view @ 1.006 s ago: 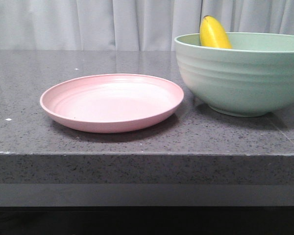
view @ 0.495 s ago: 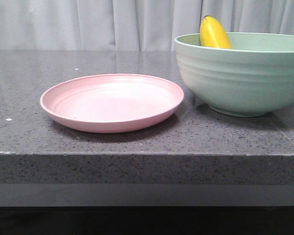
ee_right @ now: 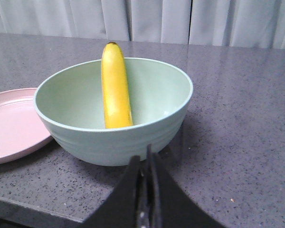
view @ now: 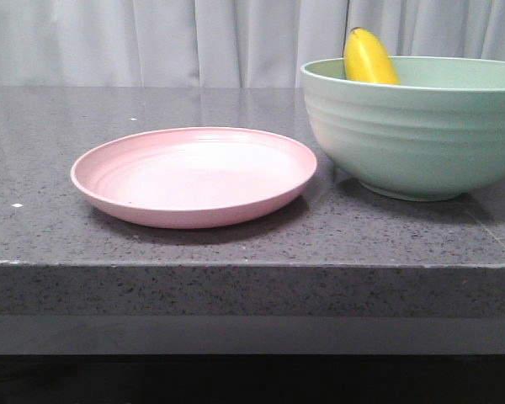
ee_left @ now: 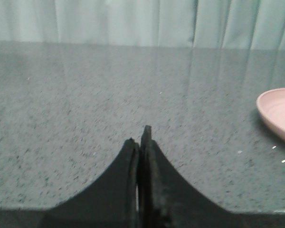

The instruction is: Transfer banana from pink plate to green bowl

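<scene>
Short plump bright-yellow banana inside deep ridged mint-green bowl, leaning on wall, long axis steeply upright, dark stem tip up above rim. Shallow pale-pink plate beside bowl. Left gripper, right gripper: fingers pressed together, holding nothing.

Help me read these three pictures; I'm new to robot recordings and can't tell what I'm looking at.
A two-armed robot stands at a grey stone table. One picture looks forward over that table; the other two come from cameras on each wrist, and the dark wedges at their lower edges are the pincers. The left pincer is shut and holds nothing, with bare tabletop beyond it. The right pincer is also shut and empty, and faces the green bowl. The banana leans inside that bowl, stem end up. Beside the bowl sits the pink plate, with nothing on it.
</scene>
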You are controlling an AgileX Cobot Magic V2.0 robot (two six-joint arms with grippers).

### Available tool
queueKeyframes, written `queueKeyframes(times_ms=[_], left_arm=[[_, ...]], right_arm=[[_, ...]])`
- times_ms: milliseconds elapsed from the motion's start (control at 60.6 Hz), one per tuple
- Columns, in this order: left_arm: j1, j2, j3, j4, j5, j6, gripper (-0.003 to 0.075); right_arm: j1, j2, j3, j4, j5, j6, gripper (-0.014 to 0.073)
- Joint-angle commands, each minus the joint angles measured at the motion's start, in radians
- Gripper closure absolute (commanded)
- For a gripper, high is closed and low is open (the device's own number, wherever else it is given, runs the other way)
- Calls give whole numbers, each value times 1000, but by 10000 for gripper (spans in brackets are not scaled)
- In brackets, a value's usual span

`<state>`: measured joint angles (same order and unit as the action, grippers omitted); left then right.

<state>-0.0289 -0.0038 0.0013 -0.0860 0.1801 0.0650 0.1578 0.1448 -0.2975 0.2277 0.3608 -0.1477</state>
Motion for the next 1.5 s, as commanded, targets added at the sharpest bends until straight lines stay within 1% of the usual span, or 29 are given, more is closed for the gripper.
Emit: queueKeyframes(times_ms=[0,49,1105,1237,1402,1485], left_arm=[[31,-22,12,-24,-123,-4,741],[36,-22,9,-25,-87,-4,741],[33,-20,9,-23,-96,-4,741],[33,-20,9,-23,-96,-4,741],[33,-20,9,-23,-96,-4,741],[33,-20,9,-23,-96,-4,741]], right_arm=[[-3,10,-28,7,-74,-9,651],[-3,10,-28,7,-73,-9,651],[-3,10,-25,-5,-81,-10,651],[-15,-5,36,-10,-132,1,651],[-94,-103,210,-15,-266,94,651],[-128,-164,290,-16,-290,108,651]])
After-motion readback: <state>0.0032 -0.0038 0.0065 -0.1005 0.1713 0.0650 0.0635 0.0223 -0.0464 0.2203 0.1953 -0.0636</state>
